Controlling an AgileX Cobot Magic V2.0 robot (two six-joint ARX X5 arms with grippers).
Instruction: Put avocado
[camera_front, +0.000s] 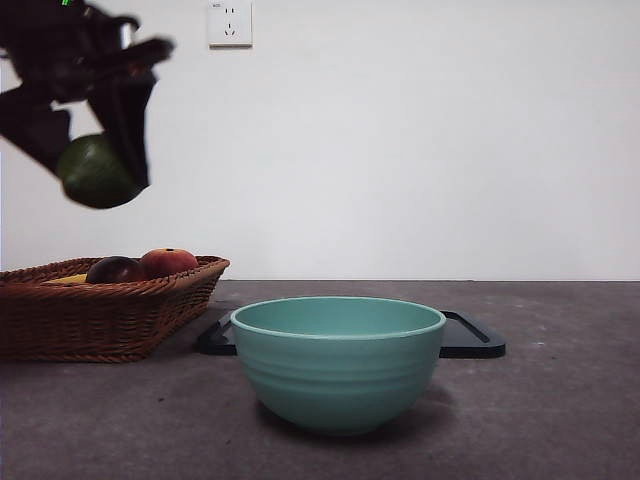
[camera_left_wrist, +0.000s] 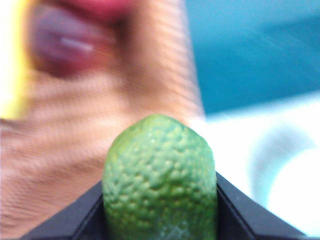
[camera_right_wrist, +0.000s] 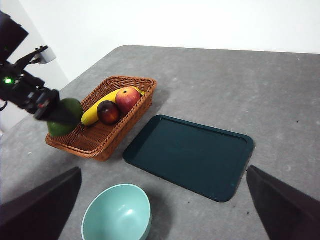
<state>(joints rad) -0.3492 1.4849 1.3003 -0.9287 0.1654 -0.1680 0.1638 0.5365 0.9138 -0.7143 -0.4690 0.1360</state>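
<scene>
Carrying is the step in hand: the grey speckled worktop (camera_right_wrist: 210, 80) bears everything else, while the fruit to be put hangs in the air above one end of it. By my reading, the next move calls for a sideways travel and a descent before release, though the task names no goal.

Largest on the worktop, the flat dark-green rectangular tray (camera_right_wrist: 192, 155) lies bare, with open worktop on its far side. Beside it sits the brown woven wicker basket (camera_front: 110, 315), holding a yellow banana (camera_right_wrist: 102, 106), a red-orange apple-like fruit (camera_front: 168, 262) and a dark maroon round fruit (camera_front: 114, 270). The basket's raised rim is the edge to clear. The pale teal ribbed bowl (camera_front: 338, 360) stands in front of the tray, its mouth open and unobstructed.

The left gripper (camera_front: 105, 160) is clamped on the dull dark-green rounded avocado (camera_front: 95, 172), well above the basket. The right gripper (camera_right_wrist: 160, 210) waits spread wide, holding nothing.
</scene>
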